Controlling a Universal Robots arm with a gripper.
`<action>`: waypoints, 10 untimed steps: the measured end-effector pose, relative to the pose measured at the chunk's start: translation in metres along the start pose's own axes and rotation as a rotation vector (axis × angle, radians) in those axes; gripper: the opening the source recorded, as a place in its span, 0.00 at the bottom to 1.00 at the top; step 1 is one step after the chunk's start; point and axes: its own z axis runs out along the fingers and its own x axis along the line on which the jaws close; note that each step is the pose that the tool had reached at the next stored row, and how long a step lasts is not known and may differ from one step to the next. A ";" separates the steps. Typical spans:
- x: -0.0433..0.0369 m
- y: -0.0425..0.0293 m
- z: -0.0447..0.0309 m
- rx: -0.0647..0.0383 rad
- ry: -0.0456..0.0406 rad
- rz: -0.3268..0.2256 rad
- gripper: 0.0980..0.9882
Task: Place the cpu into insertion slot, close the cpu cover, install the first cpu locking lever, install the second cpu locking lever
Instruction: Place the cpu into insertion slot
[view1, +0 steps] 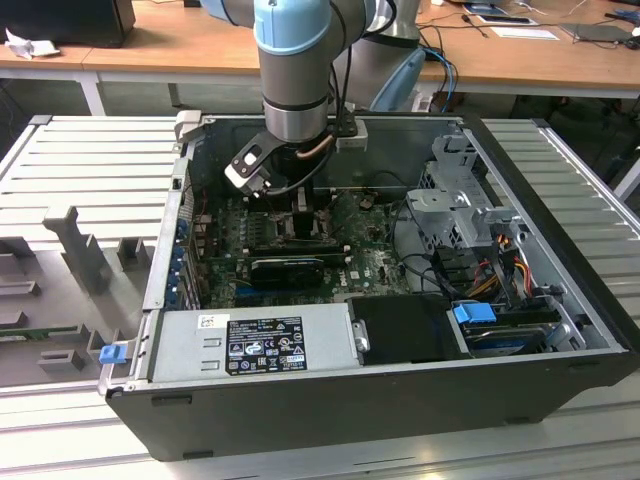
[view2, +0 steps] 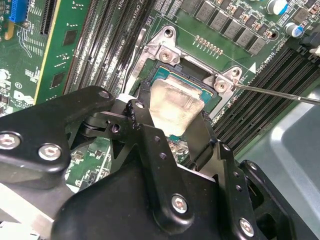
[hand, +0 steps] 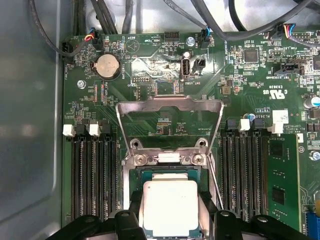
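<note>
Gripper, second wrist view: the black linkage of the gripper (view2: 172, 120) is nearest the lens. Its fingers (view2: 141, 112) are clamped on opposite edges of the cpu (view2: 175, 102).
Cpu, second wrist view: its silver top sits over the insertion slot (view2: 162, 74). Whether it is fully seated, I cannot tell.
Lever, second wrist view: a thin lever rod (view2: 280, 93) juts free from the socket's corner bracket.
First wrist view: the cpu (hand: 167, 207) lies squarely over the insertion slot (hand: 170, 173), with a finger at each side. This view adds the cpu cover (hand: 170, 104), which stands open beyond the socket, green board visible through its window.
Exterior view: the arm (view1: 295, 70) hangs vertical and reaches straight down into the open computer case (view1: 380, 415). The gripper (view1: 300, 210) is low over the motherboard (view1: 370, 265). The power supply (view1: 250, 340) lies at the near wall.
</note>
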 end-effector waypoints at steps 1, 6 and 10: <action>0.0000 0.0000 0.0000 0.000 0.0000 0.000 0.48; 0.0000 0.0000 0.0001 0.000 0.0001 0.000 0.56; 0.0001 0.0003 -0.0034 0.000 -0.0001 0.000 0.56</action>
